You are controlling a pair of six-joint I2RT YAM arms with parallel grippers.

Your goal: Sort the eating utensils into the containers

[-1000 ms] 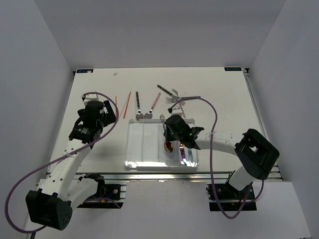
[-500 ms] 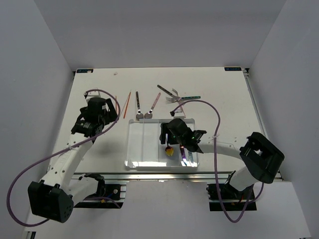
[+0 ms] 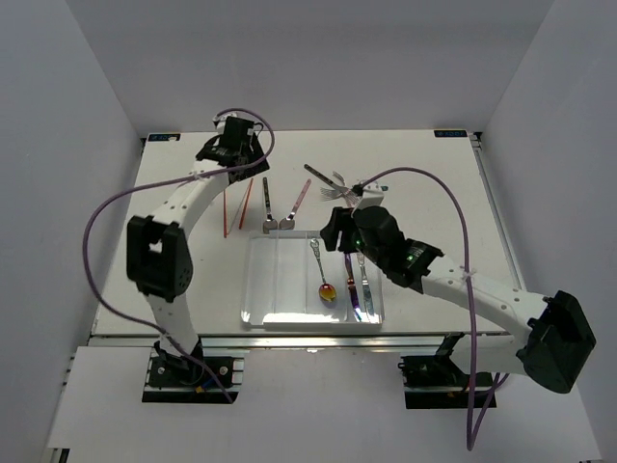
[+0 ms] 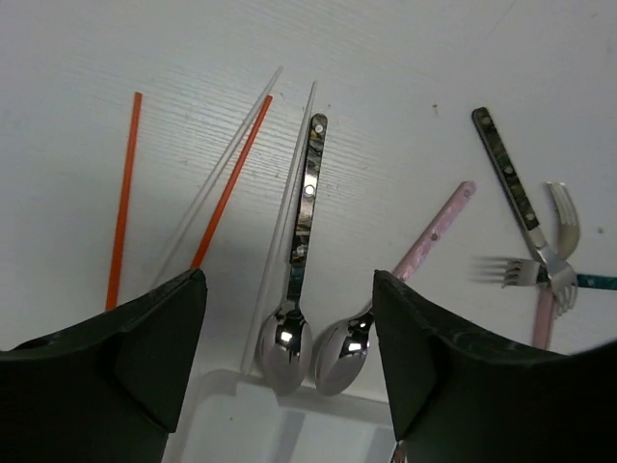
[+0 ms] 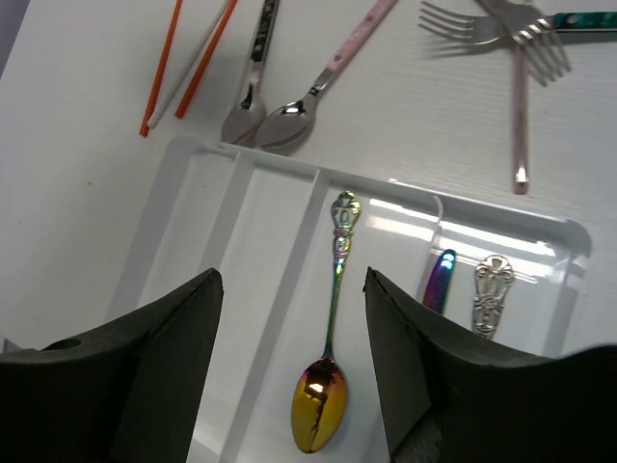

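The iridescent spoon [image 5: 326, 381] lay loose in the third compartment from the left of the clear tray [image 5: 253, 156], with its bowl toward the near edge and its handle toward the far wall, close to the divider on its left. Half a second earlier it had been under the right gripper [image 5: 289, 285] over that same compartment. That gripper had since drawn back to the tray's far edge and hung above it, its fingers wide apart with nothing between them.

The rightmost compartment held two pieces side by side: a blue-purple handled piece [image 5: 440, 278] and an ornate silver piece [image 5: 492, 287].

The left arm had moved the most. From the left side of the table [image 3: 434, 193] it had swung out to the far side, and the left gripper [image 4: 289, 285] hung over the pieces outside the tray, spread wide and holding nothing. Below it lay two red-orange chopsticks [image 4: 122, 198] [image 4: 231, 181], set apart from each other. Next to them were a dark-handled spoon [image 4: 304, 231] and a pink-handled spoon [image 4: 410, 260], their bowls almost touching just beyond the tray's far wall, as before. Farther right, a dark-handled fork [image 4: 503, 174] and the other forks [image 4: 554, 265] lay crossed in a small heap.
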